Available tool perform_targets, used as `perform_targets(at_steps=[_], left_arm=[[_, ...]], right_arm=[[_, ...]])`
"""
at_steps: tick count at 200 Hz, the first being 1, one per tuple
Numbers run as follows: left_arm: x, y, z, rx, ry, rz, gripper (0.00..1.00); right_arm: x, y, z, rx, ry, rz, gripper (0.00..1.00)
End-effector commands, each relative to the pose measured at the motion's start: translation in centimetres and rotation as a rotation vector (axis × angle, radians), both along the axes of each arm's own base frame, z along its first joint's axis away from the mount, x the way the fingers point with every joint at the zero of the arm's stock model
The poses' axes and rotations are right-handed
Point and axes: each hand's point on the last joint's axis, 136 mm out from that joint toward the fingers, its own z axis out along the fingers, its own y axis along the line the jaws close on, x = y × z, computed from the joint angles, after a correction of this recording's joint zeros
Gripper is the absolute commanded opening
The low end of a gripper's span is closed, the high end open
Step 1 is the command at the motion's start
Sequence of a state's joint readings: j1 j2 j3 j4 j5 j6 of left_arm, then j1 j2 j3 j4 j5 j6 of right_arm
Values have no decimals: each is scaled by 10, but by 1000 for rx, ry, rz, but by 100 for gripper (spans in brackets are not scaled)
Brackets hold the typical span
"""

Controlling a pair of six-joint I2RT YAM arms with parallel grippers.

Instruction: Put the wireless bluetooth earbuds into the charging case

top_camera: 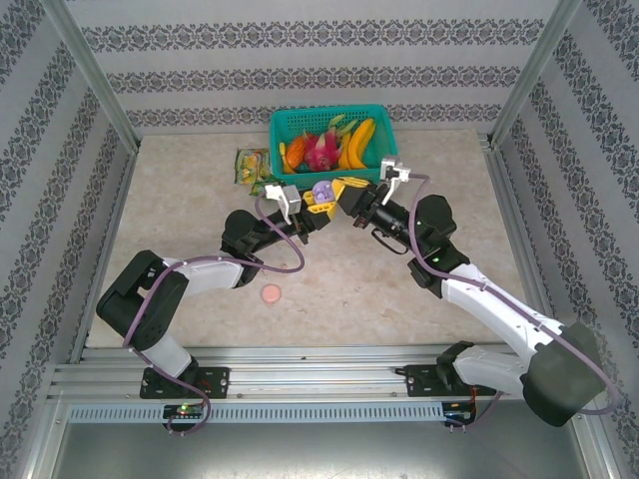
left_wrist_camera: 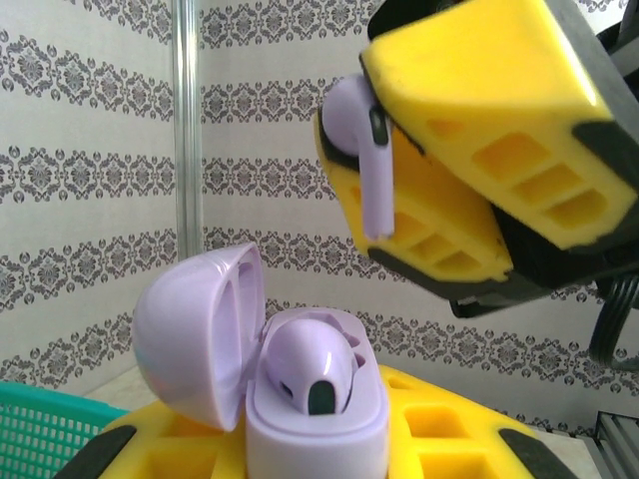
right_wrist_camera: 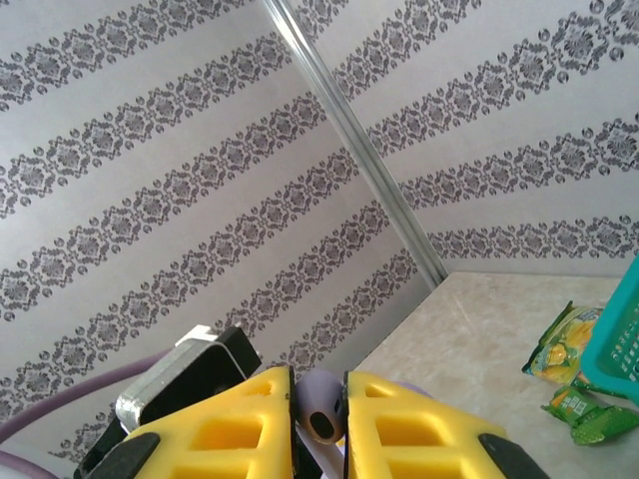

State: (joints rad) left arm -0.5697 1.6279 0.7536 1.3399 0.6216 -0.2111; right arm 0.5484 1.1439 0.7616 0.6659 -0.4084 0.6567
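My left gripper (top_camera: 313, 203) is shut on a lilac charging case (left_wrist_camera: 316, 435) and holds it above the table with its lid (left_wrist_camera: 193, 334) swung open to the left. One lilac earbud (left_wrist_camera: 312, 367) sits in the case. The slot beside it looks empty. My right gripper (right_wrist_camera: 319, 419) is shut on a second lilac earbud (right_wrist_camera: 323, 412). In the left wrist view that earbud (left_wrist_camera: 361, 150) hangs stem down between the right gripper's yellow fingers (left_wrist_camera: 479, 90), just above and right of the open case and apart from it. In the top view the two grippers meet in front of the basket, around the case (top_camera: 322, 192).
A teal basket (top_camera: 283, 122) of toy fruit stands just behind the grippers. A green and yellow snack packet (top_camera: 252, 165) lies to its left. A round pink disc (top_camera: 271, 293) rests on the table near the left arm. Patterned walls and metal posts enclose the table.
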Motion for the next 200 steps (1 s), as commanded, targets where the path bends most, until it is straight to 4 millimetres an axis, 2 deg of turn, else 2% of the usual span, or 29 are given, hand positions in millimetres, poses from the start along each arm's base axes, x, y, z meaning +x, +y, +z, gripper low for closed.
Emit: perform_targets(at_steps=[1, 200], left_arm=[[-8, -4, 18, -33, -39, -32, 0], [-11, -3, 22, -36, -48, -29, 0]], right_arm=[[-4, 4, 6, 30, -38, 11, 17], [12, 3, -28, -29, 27, -14, 16]])
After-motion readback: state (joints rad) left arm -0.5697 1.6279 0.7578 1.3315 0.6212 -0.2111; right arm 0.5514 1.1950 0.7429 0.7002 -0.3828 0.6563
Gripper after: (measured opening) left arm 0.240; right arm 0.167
